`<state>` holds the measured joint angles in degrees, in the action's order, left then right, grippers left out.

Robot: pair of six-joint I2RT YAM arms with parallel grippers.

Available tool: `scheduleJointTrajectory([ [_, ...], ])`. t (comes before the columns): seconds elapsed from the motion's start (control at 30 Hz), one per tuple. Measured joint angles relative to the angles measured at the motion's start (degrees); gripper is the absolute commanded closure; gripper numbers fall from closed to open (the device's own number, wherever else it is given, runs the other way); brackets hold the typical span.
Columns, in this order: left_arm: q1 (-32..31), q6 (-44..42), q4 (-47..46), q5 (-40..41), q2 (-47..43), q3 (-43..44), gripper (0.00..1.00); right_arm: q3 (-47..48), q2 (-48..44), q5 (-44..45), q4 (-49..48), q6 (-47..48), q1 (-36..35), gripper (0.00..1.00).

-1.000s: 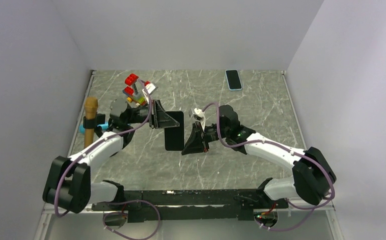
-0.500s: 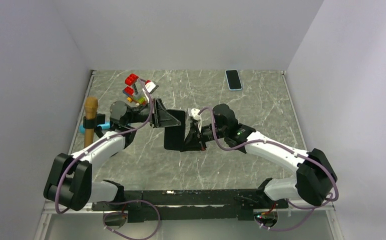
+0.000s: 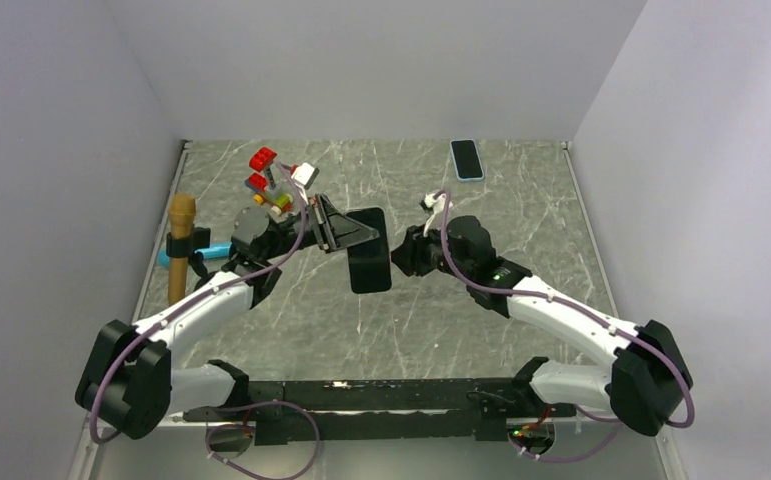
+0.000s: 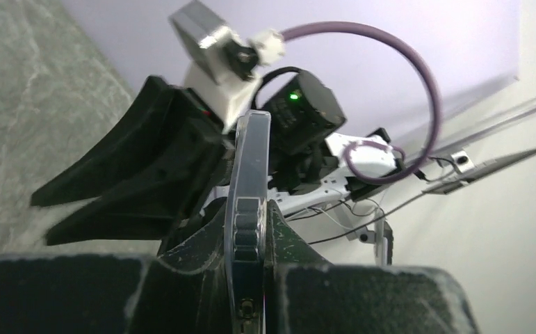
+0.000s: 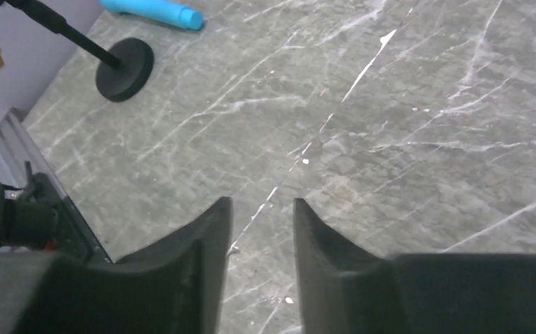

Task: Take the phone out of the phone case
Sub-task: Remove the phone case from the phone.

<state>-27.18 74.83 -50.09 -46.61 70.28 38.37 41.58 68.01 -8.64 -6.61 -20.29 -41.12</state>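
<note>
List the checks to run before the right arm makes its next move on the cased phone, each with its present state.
1. Left jaws clamped on the cased phone: ok, it sits edge-on between them in the left wrist view.
2. Phone lifted off the table: ok.
3. Right jaws empty: ok, only table shows between them.
4. Right jaws touching the case: no; they sit beside its right edge.
5. Phone loosened from its case: cannot tell.

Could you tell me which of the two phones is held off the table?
The black phone in the left gripper; the blue-edged phone lies flat at the far edge.
</note>
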Motion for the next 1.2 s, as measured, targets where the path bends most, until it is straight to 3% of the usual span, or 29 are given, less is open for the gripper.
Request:
scheduleJointTrajectory([
  [0.1,0.1,-4.3,7.5,1.8,-1.8,0.8,1.00,-0.1,-2.2,-0.2,3.0,-0.3,0.5,0.24],
  [0.2,0.8,-9.5,16.1,4.7,-3.5,1.9,1.00,0.2,-4.5,-0.9,7.8,-0.6,1.9,0.18],
  [0.4,3.0,-15.6,25.6,8.6,-5.7,2.0,1.00,0.7,-5.2,-15.5,10.2,-6.6,9.2,0.28],
  [0.6,4.6,-18.2,29.8,10.9,-6.4,2.0,1.00,-2.7,-3.7,-30.0,-5.1,-19.0,7.3,0.40],
  [0.93,4.7,-20.3,33.6,18.1,-14.0,0.2,1.00,-2.9,4.3,-35.0,-22.6,-33.4,5.2,0.48],
  [1.1,4.8,-21.0,33.9,19.5,-15.8,-0.1,1.00,-2.9,8.7,-36.3,-29.7,-38.7,4.3,0.63],
  [1.2,5.3,-21.2,34.5,19.5,-15.4,-0.1,1.00,-2.9,11.8,-37.2,-33.2,-41.8,4.4,0.65],
])
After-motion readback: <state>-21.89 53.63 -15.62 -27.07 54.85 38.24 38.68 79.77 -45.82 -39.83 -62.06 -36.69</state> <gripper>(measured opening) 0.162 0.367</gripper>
